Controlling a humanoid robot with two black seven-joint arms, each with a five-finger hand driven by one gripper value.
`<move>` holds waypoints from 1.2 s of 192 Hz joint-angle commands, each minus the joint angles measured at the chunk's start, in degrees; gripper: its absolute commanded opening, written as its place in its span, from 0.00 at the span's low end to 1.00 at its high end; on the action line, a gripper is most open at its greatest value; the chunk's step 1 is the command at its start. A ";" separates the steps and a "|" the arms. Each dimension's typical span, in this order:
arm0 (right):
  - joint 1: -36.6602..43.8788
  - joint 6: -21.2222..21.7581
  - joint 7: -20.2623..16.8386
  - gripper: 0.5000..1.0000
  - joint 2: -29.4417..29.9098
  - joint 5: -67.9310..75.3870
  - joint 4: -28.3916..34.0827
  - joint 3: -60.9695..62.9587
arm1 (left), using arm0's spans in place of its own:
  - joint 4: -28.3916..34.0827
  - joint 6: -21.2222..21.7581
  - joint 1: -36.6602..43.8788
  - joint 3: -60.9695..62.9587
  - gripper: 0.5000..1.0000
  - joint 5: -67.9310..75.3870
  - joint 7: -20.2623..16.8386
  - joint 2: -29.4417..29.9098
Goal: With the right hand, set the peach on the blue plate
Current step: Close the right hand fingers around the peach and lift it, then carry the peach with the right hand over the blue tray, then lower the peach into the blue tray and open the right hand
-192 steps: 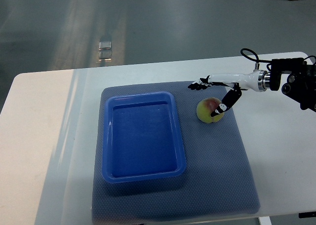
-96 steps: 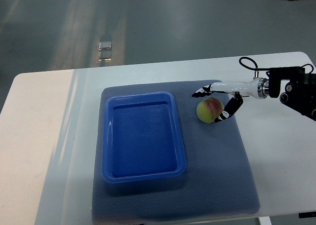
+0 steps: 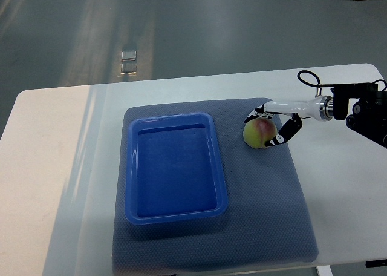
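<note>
Right hand [image 3: 270, 126]: white shell, black fingertips, silver wrist, looped black cable.

The right hand [image 3: 269, 126] reaches in over the grey mat [image 3: 266, 215], fingers curled around the peach [image 3: 258, 134] from its far and right sides. The peach sits on the mat just right of the blue plate [image 3: 175, 167], near its far corner. Mat lies on the white table [image 3: 48, 167].
</note>
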 commanded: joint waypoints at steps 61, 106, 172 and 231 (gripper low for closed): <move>7.50 -1.28 0.25 0.32 8.17 3.25 -0.01 0.86 | 0.00 0.08 -0.01 0.00 1.00 0.00 0.00 0.00; 7.33 -2.69 -0.02 0.33 16.17 3.33 -2.47 0.59 | 1.23 0.00 0.08 -0.09 1.00 0.00 0.00 0.00; 6.97 -2.07 0.25 0.39 24.69 2.28 -7.21 -1.25 | 1.23 0.00 0.08 0.00 1.00 0.00 0.00 0.00; 6.53 -1.98 0.16 0.72 25.22 2.37 -7.74 -4.15 | 1.14 0.00 0.08 0.00 1.00 0.00 0.00 0.00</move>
